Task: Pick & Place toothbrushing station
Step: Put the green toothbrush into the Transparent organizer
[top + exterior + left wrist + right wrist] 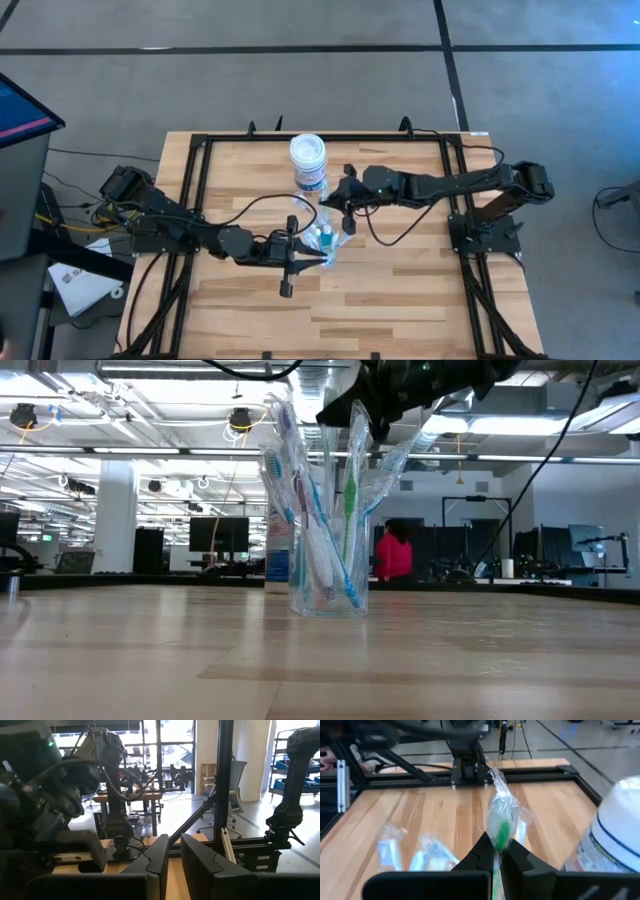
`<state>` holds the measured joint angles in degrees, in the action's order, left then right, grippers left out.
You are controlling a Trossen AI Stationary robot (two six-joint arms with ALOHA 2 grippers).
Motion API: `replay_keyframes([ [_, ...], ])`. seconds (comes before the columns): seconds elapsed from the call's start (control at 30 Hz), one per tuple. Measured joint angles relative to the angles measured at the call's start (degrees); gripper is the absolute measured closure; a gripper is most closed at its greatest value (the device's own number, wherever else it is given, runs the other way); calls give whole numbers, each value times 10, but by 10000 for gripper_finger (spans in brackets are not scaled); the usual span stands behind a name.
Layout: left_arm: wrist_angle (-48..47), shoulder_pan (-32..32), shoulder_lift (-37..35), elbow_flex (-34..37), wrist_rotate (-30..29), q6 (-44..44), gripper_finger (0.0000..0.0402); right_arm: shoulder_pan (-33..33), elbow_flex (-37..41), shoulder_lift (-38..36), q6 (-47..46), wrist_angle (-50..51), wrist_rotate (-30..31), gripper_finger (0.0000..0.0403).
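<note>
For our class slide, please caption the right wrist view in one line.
Right gripper fingers shut on a wrapped green toothbrush, white jar alongside.

Pale matt wood table [400,290]; clear glossy plastic cup [328,592]; toothbrushes [345,500] in shiny, probably plastic, wrappers.

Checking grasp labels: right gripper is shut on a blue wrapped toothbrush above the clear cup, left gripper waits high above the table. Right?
One thing is off: the wrapped toothbrush in the right gripper is green, not blue, as the right wrist view shows. The rest holds: it is shut on it above the clear cup, and the left gripper waits high above the table.
</note>
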<state>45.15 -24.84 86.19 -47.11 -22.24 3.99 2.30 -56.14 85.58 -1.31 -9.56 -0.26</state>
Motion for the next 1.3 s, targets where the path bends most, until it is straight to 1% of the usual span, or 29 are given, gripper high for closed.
replay_keyframes([
  [0.17,0,0,0,0,0,0,357,10,24,-2,-7,-25,-2,401],
  [0.33,-1,0,0,0,0,0,357,19,50,-2,-17,-72,-28,401],
  [0.83,-2,0,0,0,0,0,357,28,122,0,-35,-167,-32,401],
  [0.93,-2,0,0,0,0,0,357,35,126,0,-49,-163,-33,401],
  [1.23,-2,1,0,0,0,0,357,35,126,1,-49,-167,-44,401],
  [1.3,-2,1,0,0,0,0,357,33,125,17,-49,-184,-44,401],
])
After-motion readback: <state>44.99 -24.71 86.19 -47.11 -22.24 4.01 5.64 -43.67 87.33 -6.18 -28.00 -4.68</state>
